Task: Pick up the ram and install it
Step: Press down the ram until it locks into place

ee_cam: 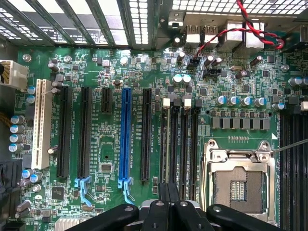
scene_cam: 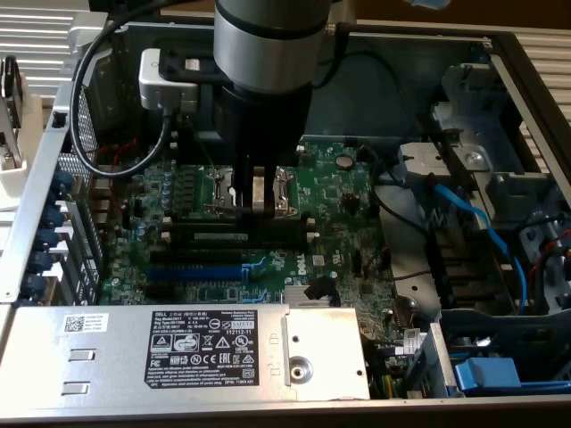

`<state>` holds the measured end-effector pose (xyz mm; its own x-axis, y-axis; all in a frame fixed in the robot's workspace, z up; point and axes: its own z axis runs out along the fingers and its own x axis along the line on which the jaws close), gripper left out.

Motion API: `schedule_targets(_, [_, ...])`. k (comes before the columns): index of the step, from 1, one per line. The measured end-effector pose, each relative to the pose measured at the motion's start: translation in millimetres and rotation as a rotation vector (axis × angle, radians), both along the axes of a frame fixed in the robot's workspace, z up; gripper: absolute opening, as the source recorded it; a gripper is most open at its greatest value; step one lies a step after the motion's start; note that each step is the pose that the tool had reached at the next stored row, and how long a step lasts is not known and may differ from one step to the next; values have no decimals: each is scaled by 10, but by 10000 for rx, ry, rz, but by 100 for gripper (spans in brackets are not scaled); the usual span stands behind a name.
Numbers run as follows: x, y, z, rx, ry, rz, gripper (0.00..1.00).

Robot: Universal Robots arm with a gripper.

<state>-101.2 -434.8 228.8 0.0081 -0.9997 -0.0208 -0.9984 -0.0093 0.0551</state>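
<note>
Green motherboard [ee_cam: 115,159], blue expansion slot [ee_cam: 126,137], empty processor socket [ee_cam: 239,185], possibly power supply [scene_cam: 178,352]

The gripper [ee_cam: 168,202] hangs over a green motherboard [ee_cam: 110,168], its dark fingers [ee_cam: 163,192] pressed together above the row of long black memory slots [ee_cam: 179,139]. Just beside those slots sits the open metal CPU socket [ee_cam: 238,185], and on their other side runs a blue expansion slot [ee_cam: 126,134], with black slots and one white slot [ee_cam: 41,122] beyond.

"DELL" on the power supply's [scene_cam: 178,352] black label [scene_cam: 198,348]
</note>
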Motion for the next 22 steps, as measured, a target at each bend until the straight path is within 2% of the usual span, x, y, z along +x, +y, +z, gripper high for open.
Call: schedule_targets(22, [-9,0,-26,3,-3,20,10])
